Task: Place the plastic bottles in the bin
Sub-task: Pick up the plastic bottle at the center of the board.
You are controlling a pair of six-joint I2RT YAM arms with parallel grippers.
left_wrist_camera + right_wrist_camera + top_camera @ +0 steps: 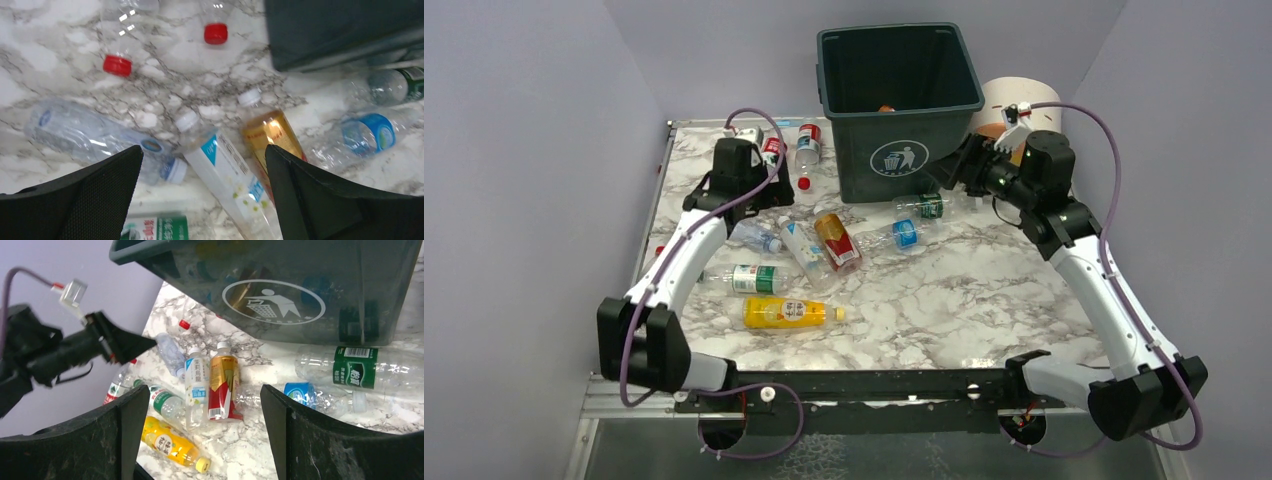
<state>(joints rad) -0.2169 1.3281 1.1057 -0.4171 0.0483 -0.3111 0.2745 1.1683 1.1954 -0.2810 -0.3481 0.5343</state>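
Several plastic bottles lie on the marble table in front of the dark green bin [899, 100]: a yellow-orange one [789, 313], a red-and-gold one [837, 240], a white-labelled one [799, 245], a blue-labelled one [894, 235] and a green-labelled one [924, 207]. My left gripper [776, 192] hangs open above the white-labelled bottle [225, 170] and the red-and-gold bottle [272, 135], holding nothing. My right gripper [939, 178] is open and empty beside the bin's front right corner, raised over the bottles [222, 387]. The bin's front [270, 285] fills the top of the right wrist view.
A cream-and-orange cylinder [1009, 105] stands behind the bin on the right. More red-labelled bottles [808, 143] lie at the back left near the table's metal edge [667, 150]. Purple walls close in both sides.
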